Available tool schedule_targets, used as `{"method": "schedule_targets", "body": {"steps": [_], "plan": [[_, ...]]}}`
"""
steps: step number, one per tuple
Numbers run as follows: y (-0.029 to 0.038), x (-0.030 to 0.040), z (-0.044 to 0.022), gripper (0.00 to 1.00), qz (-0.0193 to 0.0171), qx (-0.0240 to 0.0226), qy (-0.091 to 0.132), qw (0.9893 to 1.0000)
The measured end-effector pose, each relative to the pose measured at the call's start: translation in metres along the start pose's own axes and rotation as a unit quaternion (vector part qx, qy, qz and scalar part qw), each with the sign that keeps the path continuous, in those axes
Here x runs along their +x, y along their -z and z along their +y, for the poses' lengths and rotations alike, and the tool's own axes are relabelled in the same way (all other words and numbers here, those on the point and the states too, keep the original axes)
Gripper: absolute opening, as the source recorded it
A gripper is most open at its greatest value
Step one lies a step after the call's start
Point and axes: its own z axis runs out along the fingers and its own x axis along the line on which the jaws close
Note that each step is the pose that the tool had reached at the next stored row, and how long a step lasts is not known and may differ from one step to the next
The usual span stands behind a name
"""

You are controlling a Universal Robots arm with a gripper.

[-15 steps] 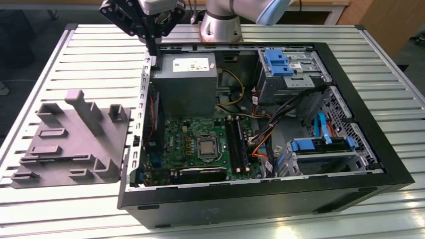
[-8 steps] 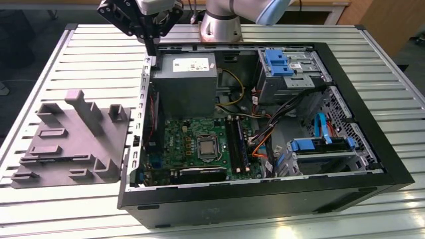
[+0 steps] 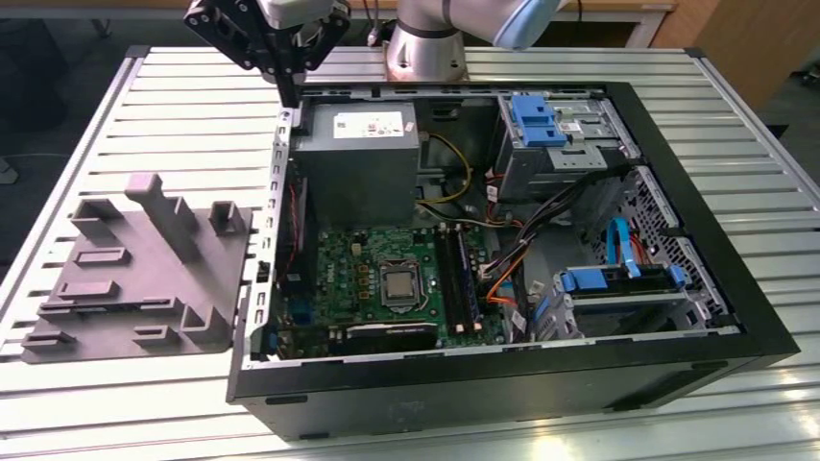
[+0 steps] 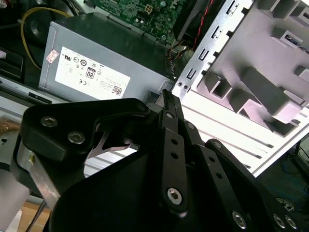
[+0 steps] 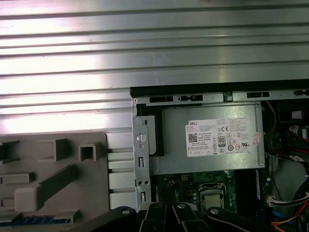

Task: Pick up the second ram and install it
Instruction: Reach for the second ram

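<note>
Gripper [image 3: 292, 96] cropped at exterior view's edge; memory slots [image 3: 451, 279], well away from it, too small to tell if populated.

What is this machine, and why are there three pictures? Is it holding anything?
It is a robot arm with a gripper, a pinching hand. One picture comes from a camera off the arm; the other two come from cameras riding on its wrist. On the metal table lies an open computer case, with a grey power box and a green board inside. On the exterior view's left of it sits a grey holder. The gripper hangs shut over the case's edge near the power box, holding nothing I can see.
</note>
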Motion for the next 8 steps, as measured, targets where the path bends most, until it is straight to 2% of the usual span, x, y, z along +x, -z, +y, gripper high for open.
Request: {"method": "schedule_targets", "body": {"steps": [8], "plan": [[0.0, 0.0019, -0.0001, 0.11, 0.0, 0.0, 0.0, 1.0]]}}
